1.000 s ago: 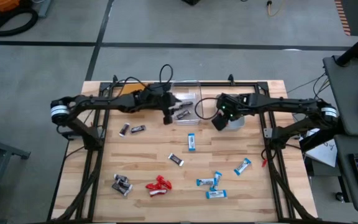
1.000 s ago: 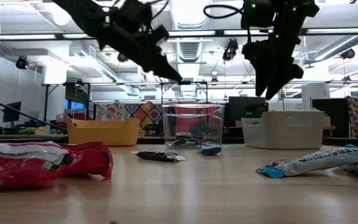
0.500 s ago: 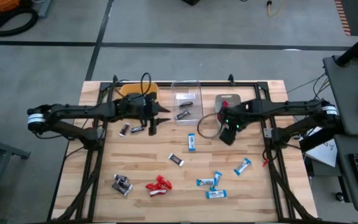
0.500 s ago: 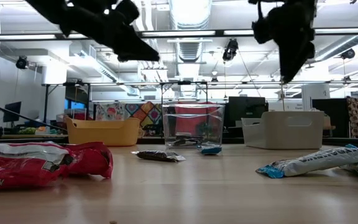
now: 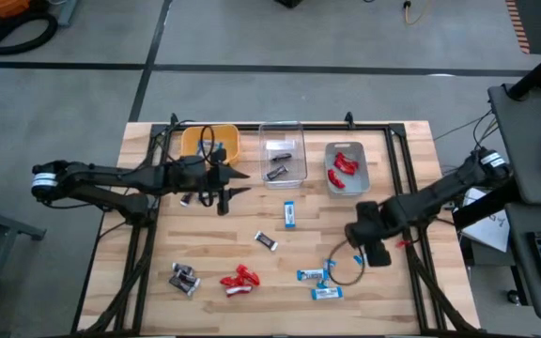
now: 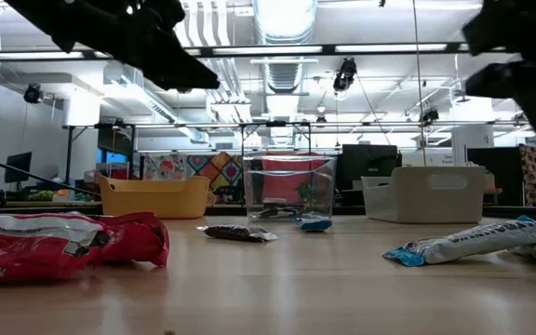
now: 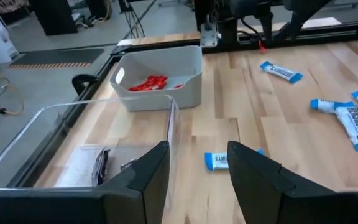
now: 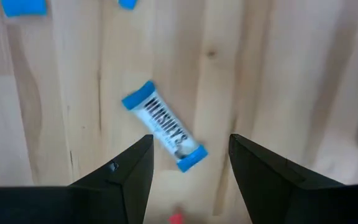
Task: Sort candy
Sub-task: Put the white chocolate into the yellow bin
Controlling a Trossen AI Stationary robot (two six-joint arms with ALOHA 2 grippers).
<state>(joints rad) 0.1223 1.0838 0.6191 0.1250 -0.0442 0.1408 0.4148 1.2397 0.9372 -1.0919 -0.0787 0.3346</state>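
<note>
Pale wooden plank surface (image 5: pixel 214 258) on a black frame, standing on a grey concrete floor (image 5: pixel 64 113) crossed by dark lines. A dark desk (image 5: pixel 533 141) stands at one side. Level view: a high ceiling with a long strip light (image 6: pixel 282 19), exposed ducts, and distant colourful panels (image 6: pixel 194 169).

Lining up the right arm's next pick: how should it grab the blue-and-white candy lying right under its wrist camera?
Probably from straight above, across the narrow middle of the blue-and-white candy. It lies flat and diagonal on the table, so turn the wrist until the open right gripper straddles its long sides, not the crimped blue ends.
</note>
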